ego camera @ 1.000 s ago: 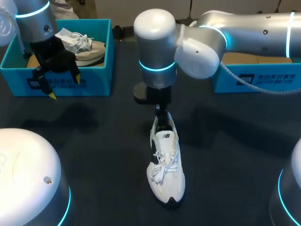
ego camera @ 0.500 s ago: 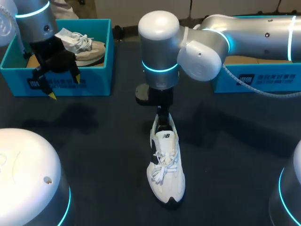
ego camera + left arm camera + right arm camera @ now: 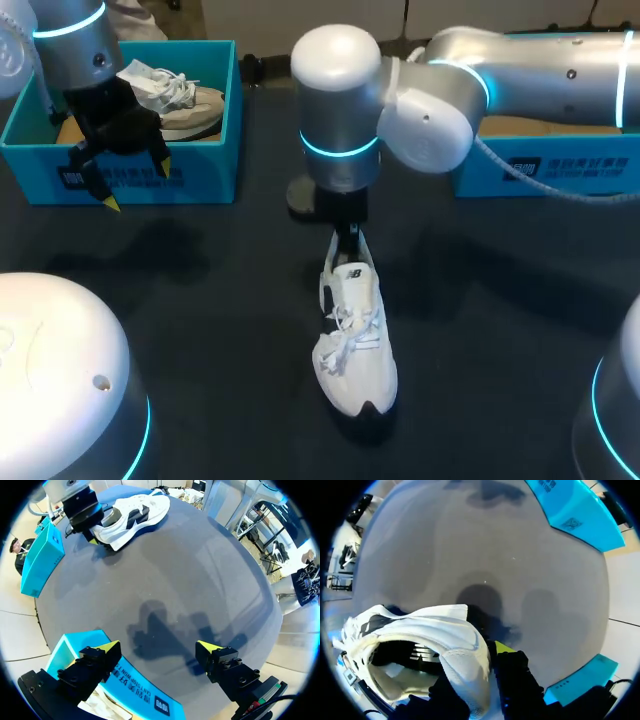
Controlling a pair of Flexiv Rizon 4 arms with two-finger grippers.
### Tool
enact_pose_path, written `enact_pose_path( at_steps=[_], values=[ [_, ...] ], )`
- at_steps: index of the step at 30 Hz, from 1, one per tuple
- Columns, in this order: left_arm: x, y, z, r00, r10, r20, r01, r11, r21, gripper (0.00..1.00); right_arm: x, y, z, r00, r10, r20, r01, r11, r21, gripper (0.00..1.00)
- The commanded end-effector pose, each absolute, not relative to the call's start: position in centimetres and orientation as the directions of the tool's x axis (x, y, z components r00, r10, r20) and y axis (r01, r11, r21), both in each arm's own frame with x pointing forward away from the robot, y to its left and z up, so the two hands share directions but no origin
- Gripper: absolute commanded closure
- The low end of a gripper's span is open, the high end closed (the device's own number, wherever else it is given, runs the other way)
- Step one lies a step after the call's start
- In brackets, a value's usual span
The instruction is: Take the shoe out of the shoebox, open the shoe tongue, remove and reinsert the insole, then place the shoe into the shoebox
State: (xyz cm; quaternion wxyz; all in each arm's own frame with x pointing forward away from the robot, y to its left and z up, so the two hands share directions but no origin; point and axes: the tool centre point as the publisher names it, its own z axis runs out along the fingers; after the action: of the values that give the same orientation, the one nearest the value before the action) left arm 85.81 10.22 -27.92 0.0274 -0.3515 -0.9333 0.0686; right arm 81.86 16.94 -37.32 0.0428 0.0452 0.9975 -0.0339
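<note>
Silver-white arms [image 3: 520,60], glowing cyan rings [image 3: 338,146], black jaws, yellow tips [image 3: 111,645]

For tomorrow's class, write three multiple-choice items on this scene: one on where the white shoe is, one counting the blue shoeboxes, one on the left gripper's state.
1. The white shoe is: A in a shoebox; B mid-table; C on the floor.
2. Blue shoeboxes: A one; B two; C four.
3. The left gripper is: A open; B shut on a shoe; C shut on a lace.
Key: B, it stands between the boxes, heel in the right gripper; B, left shoebox and right shoebox; A, its fingers stand apart, empty.
</note>
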Motion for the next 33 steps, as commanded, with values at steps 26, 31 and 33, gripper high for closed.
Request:
enact_pose_path(
  at_steps=[26,31,33],
  values=[
    [85.8,10.3,-27.9,-0.751,0.66,0.004,0.653,0.743,-0.145,0.0,83.3,14.9,-21.9,-0.97,-0.007,-0.242,0.016,0.995,-0.095,1.0],
    [85.8,10.3,-27.9,-0.751,0.66,0.004,0.653,0.743,-0.145,0.0,83.4,13.5,-20.7,-0.97,0.004,-0.242,0.039,0.989,-0.142,1.0],
    [85.8,10.3,-27.9,-0.751,0.66,0.004,0.653,0.743,-0.145,0.0,83.9,12.8,-19.6,-0.967,-0.004,-0.257,0.038,0.987,-0.157,1.0]
  ],
)
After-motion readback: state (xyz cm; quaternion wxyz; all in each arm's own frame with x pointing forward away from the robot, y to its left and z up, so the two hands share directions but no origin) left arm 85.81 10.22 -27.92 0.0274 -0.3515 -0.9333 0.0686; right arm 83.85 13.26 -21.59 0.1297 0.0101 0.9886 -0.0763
